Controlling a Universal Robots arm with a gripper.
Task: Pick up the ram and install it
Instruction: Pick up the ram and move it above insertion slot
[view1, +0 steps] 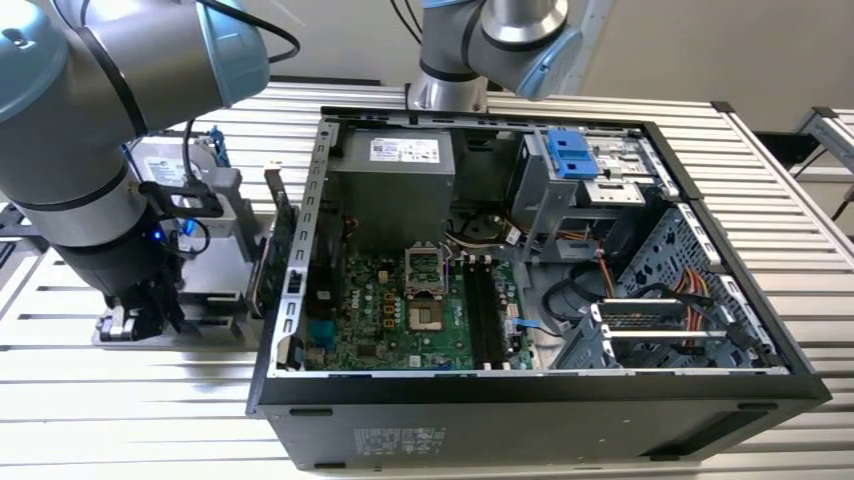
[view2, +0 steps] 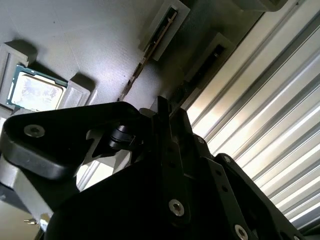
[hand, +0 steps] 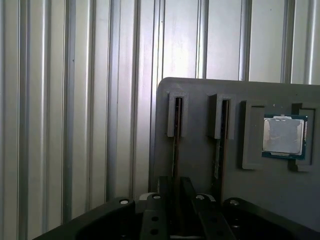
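Observation:
The ram (hand: 175, 150) is a thin dark stick standing on edge in one slot of a grey holder (hand: 195, 165). In the second wrist view the ram (view2: 150, 50) runs as a thin edge into my fingers. My gripper (hand: 174, 187) is down over it, its two narrow fingers close together on either side of the stick, shut on it. In the exterior view the gripper (view1: 134, 320) sits low at the holder (view1: 207, 300), at the left of the open computer case (view1: 534, 400). The motherboard's long black memory slots (view1: 487, 310) lie inside the case.
A second stick (hand: 218, 150) stands in the neighbouring slot, and a processor chip (hand: 284, 136) lies in a pocket of the holder. A silver hard drive (view1: 174, 165) and a green card (view1: 284, 265) stand between the arm and the case wall. Ribbed metal table (hand: 75, 100) all around.

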